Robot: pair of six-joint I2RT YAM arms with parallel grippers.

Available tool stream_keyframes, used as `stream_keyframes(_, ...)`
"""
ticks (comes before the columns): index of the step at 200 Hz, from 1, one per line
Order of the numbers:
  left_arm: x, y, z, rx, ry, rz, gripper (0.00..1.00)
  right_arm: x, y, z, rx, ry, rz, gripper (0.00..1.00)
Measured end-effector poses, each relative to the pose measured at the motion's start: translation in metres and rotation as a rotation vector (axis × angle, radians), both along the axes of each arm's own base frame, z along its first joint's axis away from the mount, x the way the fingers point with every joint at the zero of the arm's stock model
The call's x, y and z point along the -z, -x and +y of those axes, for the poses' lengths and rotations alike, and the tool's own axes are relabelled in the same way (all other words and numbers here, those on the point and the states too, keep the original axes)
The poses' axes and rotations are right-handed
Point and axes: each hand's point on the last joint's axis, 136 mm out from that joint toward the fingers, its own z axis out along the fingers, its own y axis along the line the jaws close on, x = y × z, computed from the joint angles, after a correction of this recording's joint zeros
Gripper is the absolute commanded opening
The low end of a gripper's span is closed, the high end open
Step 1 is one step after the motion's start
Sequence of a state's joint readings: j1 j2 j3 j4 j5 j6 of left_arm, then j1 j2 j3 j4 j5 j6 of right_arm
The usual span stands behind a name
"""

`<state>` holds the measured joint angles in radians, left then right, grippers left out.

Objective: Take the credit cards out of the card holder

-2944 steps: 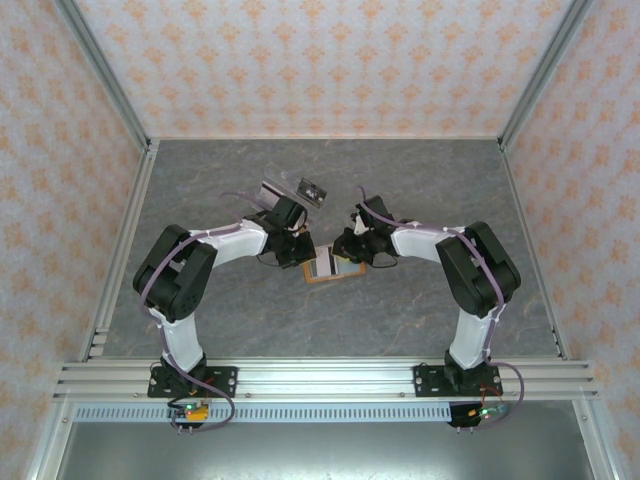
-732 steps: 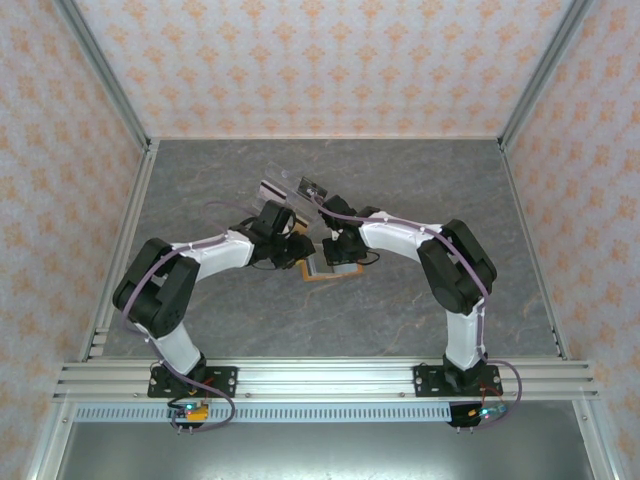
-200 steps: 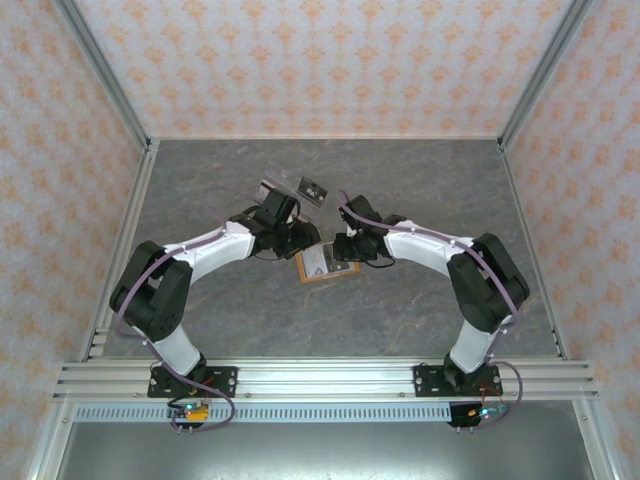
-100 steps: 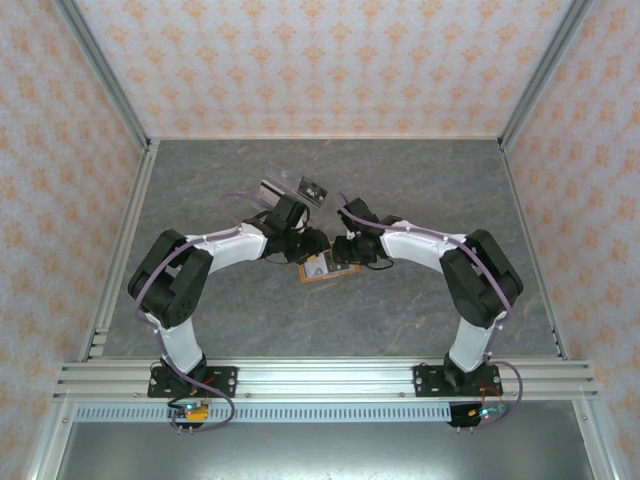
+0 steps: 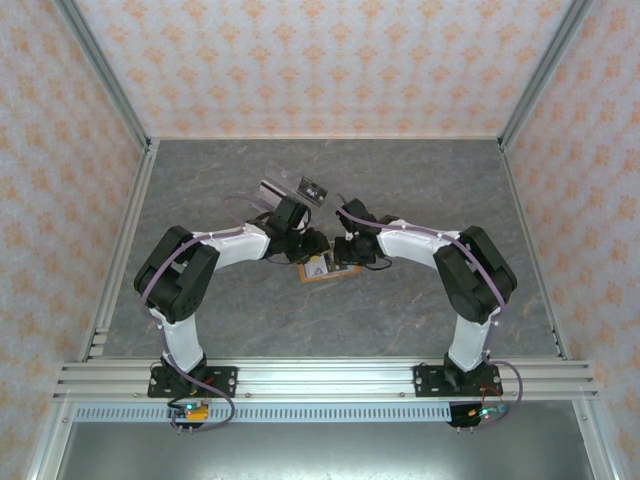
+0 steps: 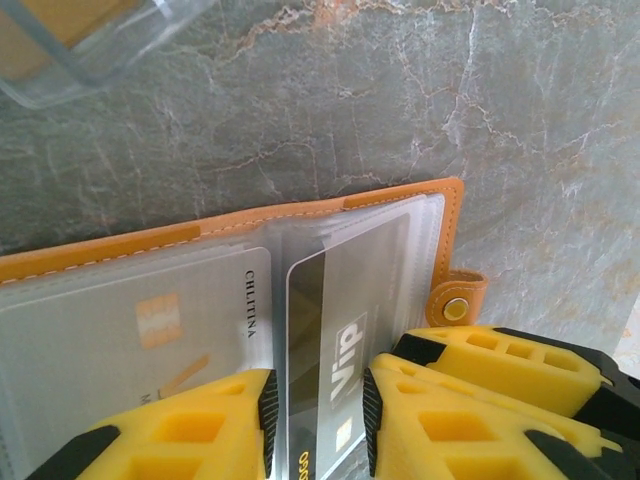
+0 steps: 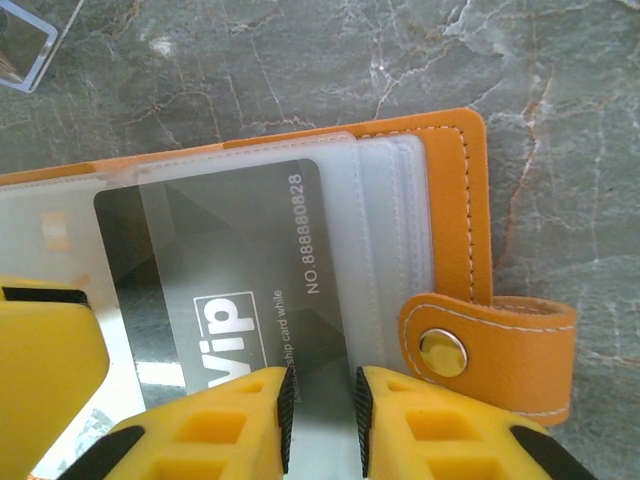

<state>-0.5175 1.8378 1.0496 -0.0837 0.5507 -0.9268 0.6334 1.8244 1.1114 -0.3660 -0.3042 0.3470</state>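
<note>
both arms are reaching in over the ctr of the worktop (image 5: 430,180), elbows bowing outward, wrists tipping down, so the left gripper (image 5: 312,247) and right gripper (image 5: 341,252) are facing each other just above the card holder (image 5: 322,270).

the holder is lying open and flat on the worktop, orange rim (image 6: 350,195) up, w/ its snap tab (image 7: 485,345) sticking out to one side.

left gripper (image 6: 316,405): jaws are standing a narrow gap apart, tips down over the edge of a dark card (image 6: 340,320) sitting in a clear pocket. right gripper (image 7: 322,420): jaws are a slimmer gap apart, tips over the same card's (image 7: 230,270) lower edge.

writing: the dark card is showing "vip" in a box and "no.8888…", later digits unsure; the small line under it is too tiny to read. a pale card (image 6: 140,320) in the next pocket is reading "chlitina" along its edge.

a clear plastic piece (image 6: 90,40) is lying just beyond the holder.
</note>
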Motion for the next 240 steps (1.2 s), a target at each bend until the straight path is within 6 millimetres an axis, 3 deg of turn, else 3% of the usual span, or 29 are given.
stream_keyframes(71, 0.012, 0.002, -0.001, 0.015, -0.008, 0.02, 0.29, 0.0, -0.001, 0.0, 0.002, 0.001, 0.002, 0.24)
stream_keyframes(240, 0.014, 0.006, -0.009, 0.085, 0.035, -0.003, 0.17, 0.002, -0.001, -0.001, 0.003, 0.01, 0.011, 0.2)
